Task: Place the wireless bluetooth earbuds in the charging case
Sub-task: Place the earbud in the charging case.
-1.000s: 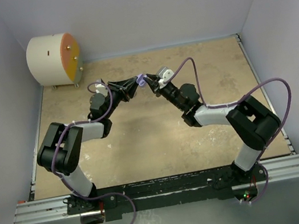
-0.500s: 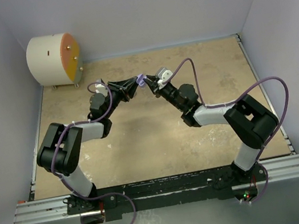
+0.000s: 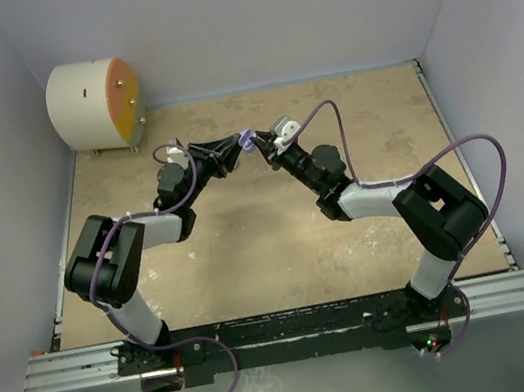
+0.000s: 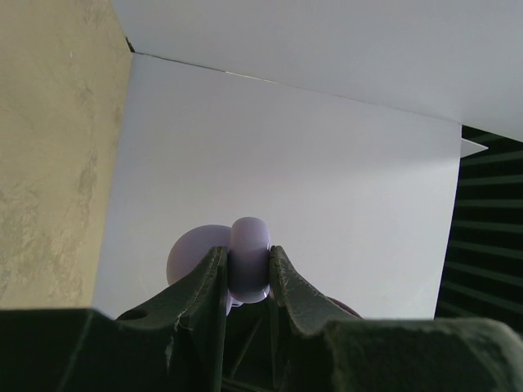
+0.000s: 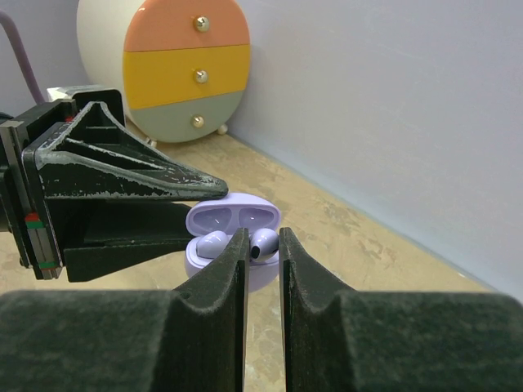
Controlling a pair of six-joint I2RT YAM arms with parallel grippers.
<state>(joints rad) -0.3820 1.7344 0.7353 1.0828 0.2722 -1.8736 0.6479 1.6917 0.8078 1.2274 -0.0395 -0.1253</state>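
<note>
The charging case (image 3: 247,141) is lilac and open, held off the table between both arms. My left gripper (image 3: 238,146) is shut on its lid, which shows edge-on in the left wrist view (image 4: 249,237) between the fingertips of the left gripper (image 4: 248,255). In the right wrist view the case (image 5: 234,215) has its lid up, and one lilac earbud (image 5: 210,242) lies in its left slot. My right gripper (image 5: 261,237) is shut on a second lilac earbud (image 5: 265,242), which it holds at the case's right slot. In the top view the right gripper (image 3: 259,147) meets the case from the right.
A big white drum with an orange, yellow and grey drawer face (image 3: 94,106) stands at the back left corner and shows in the right wrist view (image 5: 184,65). Pale walls enclose the beige table (image 3: 281,243) at the back and sides. The left gripper's black fingers (image 5: 122,184) lie close beside the case.
The right arm has shifted slightly left toward the case. The left arm and the case have not visibly moved.
</note>
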